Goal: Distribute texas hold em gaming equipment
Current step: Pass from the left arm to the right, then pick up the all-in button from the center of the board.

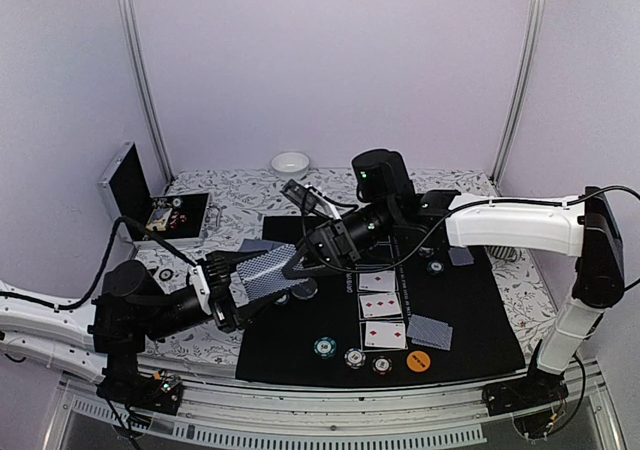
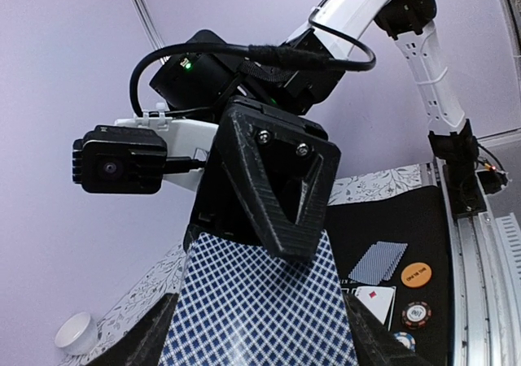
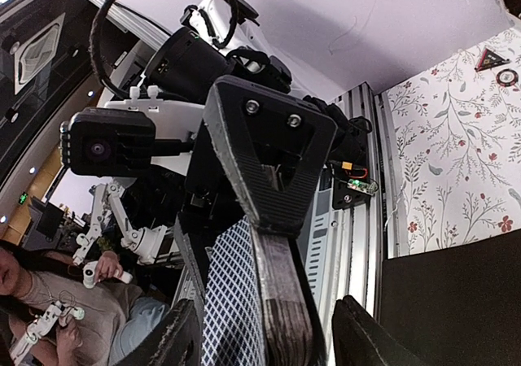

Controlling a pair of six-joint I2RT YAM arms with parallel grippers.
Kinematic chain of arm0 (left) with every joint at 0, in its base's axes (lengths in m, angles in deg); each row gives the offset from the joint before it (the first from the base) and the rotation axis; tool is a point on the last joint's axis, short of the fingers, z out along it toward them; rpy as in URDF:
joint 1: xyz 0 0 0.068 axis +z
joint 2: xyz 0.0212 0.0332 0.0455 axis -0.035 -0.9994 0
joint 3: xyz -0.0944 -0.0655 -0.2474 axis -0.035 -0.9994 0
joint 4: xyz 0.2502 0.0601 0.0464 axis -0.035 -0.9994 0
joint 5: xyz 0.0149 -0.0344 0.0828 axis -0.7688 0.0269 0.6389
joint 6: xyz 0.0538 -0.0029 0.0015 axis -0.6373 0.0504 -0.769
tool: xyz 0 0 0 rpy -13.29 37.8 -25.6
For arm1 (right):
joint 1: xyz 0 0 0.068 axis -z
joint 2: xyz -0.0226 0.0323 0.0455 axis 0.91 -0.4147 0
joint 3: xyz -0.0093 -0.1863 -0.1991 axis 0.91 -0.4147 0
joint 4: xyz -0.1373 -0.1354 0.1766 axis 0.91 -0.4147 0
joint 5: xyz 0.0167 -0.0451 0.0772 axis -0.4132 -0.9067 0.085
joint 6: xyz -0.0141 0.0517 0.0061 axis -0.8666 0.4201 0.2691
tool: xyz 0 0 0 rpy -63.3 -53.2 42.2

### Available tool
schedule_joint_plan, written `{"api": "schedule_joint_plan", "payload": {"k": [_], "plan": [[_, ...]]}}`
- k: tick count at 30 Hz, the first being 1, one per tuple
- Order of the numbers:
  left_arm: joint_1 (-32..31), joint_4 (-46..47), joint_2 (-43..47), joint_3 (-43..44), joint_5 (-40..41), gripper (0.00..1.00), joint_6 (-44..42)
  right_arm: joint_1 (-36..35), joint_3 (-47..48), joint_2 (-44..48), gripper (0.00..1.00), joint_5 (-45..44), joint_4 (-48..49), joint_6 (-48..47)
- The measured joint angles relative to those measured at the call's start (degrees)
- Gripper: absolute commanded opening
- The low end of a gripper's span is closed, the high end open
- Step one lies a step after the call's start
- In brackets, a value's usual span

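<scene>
Above the near-left edge of the black mat (image 1: 480,310), the left jaws are clamped on a stack of playing cards (image 1: 268,273), probably light, slick and bendy and best pinched by a free edge, while farther over the mat the right jaws straddle the stack's top edge, part-open, grip unclear.

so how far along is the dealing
Done: three face-up cards, face-down cards and a row of chips with an orange disc lie on the black mat. In hand: the left gripper holds the deck and the right gripper reaches onto it; whether it has pinched a card is unclear. Left: likely the rest of the deck, plus what look like chips in the open case.
</scene>
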Motion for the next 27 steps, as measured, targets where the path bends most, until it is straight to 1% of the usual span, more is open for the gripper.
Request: {"api": "schedule_joint_plan", "payload": {"k": [2,5,7,8,9,10,11,12,13,14,18,20,25,27], "plan": [[0.00,-0.02,0.07,0.00,-0.02,0.62,-0.22,0.00,0.46,-0.20,0.46,0.92,0.15,0.72],[0.00,-0.02,0.26,0.00,0.02,0.62,-0.35,0.00,1.05,-0.46,0.31,1.88,0.28,1.86],[0.00,0.00,0.31,0.00,0.00,0.63,-0.37,0.00,1.11,-0.70,0.18,2.19,0.39,2.43],[0.00,0.04,0.33,0.00,-0.09,0.62,-0.39,0.00,1.11,-0.85,0.09,2.29,0.37,2.95],[-0.04,-0.04,0.33,0.00,-0.24,0.62,-0.57,0.02,1.14,-1.07,0.04,2.25,0.33,3.43],[-0.09,-0.13,0.31,0.00,-0.44,0.64,-0.83,0.07,1.16,-1.25,0.03,2.29,0.17,3.74],[-0.09,-0.44,0.31,-0.02,-0.46,0.73,-1.01,0.15,1.22,-1.44,0.02,2.64,0.02,4.76],[-0.09,-0.66,0.26,-0.02,-0.42,0.86,-1.07,0.35,1.22,-1.55,0.02,2.75,-0.24,5.51],[-0.09,-0.83,0.20,-0.02,-0.39,0.96,-0.72,0.50,1.22,-1.57,0.02,2.75,-0.11,5.68],[-0.15,-0.81,0.22,-0.02,-0.33,0.98,-0.96,0.72,1.22,-1.57,0.02,2.62,-0.17,5.75],[-0.20,-0.59,0.63,0.15,0.59,0.98,1.25,2.03,1.11,-1.51,0.02,1.92,-0.17,6.25],[-0.20,-1.55,0.90,0.96,2.25,0.98,3.10,4.04,0.04,-0.72,0.02,0.72,-0.28,6.60],[0.04,-9.81,1.81,7.37,10.08,0.98,10.23,13.31,-5.88,4.85,0.02,-3.93,-1.64,6.43],[1.05,-15.19,1.99,10.84,12.87,0.98,14.60,18.16,-9.14,8.59,0.02,-5.66,-2.08,5.99]]}}
